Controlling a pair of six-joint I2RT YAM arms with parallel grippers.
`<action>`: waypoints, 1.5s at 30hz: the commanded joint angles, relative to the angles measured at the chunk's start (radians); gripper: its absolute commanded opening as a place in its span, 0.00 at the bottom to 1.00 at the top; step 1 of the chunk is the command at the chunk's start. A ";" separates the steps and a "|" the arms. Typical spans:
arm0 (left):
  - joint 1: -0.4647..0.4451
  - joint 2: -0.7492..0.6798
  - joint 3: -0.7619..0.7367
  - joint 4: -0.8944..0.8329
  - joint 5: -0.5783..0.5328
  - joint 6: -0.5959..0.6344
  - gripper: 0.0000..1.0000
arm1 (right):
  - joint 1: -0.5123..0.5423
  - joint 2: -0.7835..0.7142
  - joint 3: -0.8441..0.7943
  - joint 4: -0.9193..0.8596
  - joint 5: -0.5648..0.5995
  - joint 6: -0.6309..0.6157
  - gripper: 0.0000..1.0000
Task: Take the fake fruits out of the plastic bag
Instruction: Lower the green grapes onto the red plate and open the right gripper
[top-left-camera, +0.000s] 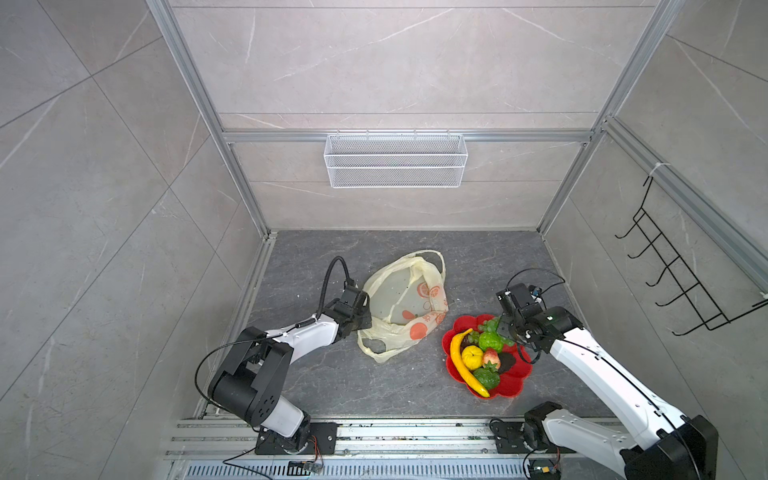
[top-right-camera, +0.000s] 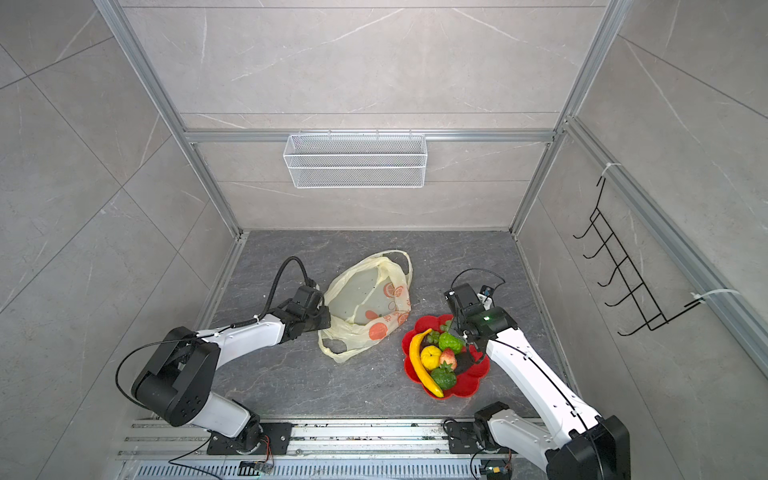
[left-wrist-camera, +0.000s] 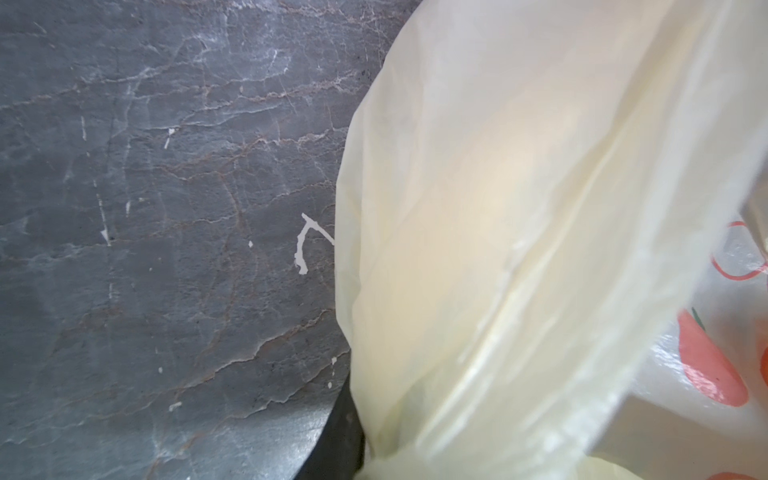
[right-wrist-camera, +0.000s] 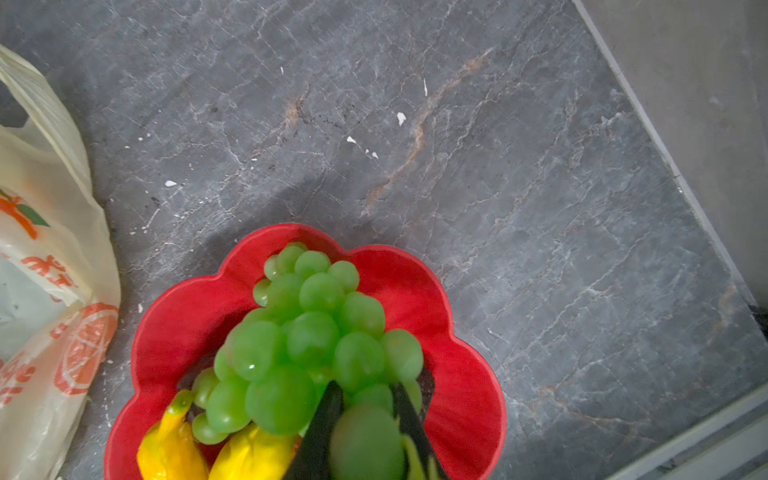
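**A:** What has the left gripper (top-left-camera: 362, 319) got?

**B:** It is pinched narrow on the left edge of the plastic bag (top-left-camera: 399, 299). The bag lies mid-table on the dark marbled tabletop (top-left-camera: 332, 382) with its mouth gaping. In the left wrist view the pale film bunches up tight beside one dark finger (left-wrist-camera: 338, 440). The other finger is hidden behind the film.

**A:** And the right gripper (right-wrist-camera: 365, 392)?

**B:** It is closed on the green grape bunch (right-wrist-camera: 311, 332), with one grape squeezed between its two dark fingers. It sits low over the red flower-shaped plate (right-wrist-camera: 457, 332). I cannot tell whether the bunch rests on the plate or hangs just clear of it.

**A:** Where are the other fruits?

**B:** They are on that plate, just right of the bag. The banana (top-left-camera: 461, 365) runs along the plate's left side. Beside it are the yellow lemon-like ball (top-left-camera: 472, 357), the strawberry (top-left-camera: 491, 357) and the bumpy green fruit (top-left-camera: 490, 340). A dark lump (top-left-camera: 507, 362) lies next to the strawberry, and it is hard to make out.

**A:** Is anything hidden?

**B:** In both top views the right wrist covers its own fingertips. The right wrist view cuts off part of the plate at the picture's edge. The bag's crumpled, orange-printed folds hide part of its inside.
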 joint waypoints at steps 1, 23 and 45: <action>-0.004 0.002 0.033 -0.001 0.009 0.015 0.19 | -0.015 -0.028 -0.033 -0.036 0.002 0.035 0.20; -0.005 0.011 0.035 0.001 0.012 0.015 0.19 | -0.048 -0.029 -0.136 -0.039 -0.002 0.077 0.31; -0.005 0.012 0.035 0.000 0.009 0.018 0.19 | -0.048 -0.034 -0.182 -0.021 -0.100 0.088 0.53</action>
